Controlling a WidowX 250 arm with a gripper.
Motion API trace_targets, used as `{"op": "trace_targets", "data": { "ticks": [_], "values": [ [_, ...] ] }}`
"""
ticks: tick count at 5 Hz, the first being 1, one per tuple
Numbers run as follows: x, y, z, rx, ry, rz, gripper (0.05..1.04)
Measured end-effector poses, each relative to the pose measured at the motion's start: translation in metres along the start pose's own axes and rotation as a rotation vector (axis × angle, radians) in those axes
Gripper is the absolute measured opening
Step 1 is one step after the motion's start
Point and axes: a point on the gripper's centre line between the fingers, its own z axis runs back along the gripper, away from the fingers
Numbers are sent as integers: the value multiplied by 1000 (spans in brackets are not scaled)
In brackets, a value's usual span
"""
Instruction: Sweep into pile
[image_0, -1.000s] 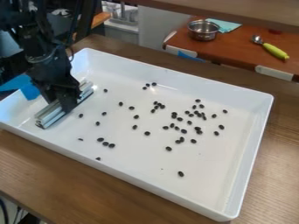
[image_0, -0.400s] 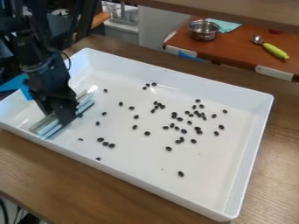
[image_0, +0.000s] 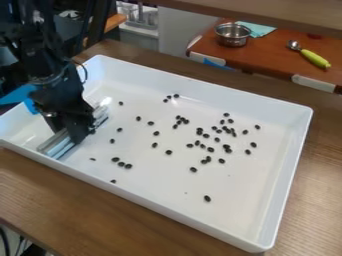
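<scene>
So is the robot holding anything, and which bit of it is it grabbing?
Yes, the black gripper is holding a long silvery bar around its middle, and an end sticks out on either side.

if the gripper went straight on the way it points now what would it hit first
Most likely the floor of the white tray, just below the gripper, with the ridged bar it holds touching first; whether the bar already rests there is hard to tell.

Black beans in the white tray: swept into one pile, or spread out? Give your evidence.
Spread out: the black beans lie scattered over the white tray, some singly, some in loose clusters, with bare gaps between.
</scene>
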Motion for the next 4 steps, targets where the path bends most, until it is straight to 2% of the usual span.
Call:
{"op": "trace_targets", "data": {
  "ticks": [1, 3, 4],
  "values": [
    [2, -12, -2, 13, -18, 19, 376],
    [1, -57, -3, -20, -17, 17, 375],
    [1, -69, -4, -34, -14, 34, 375]
  ]
}}
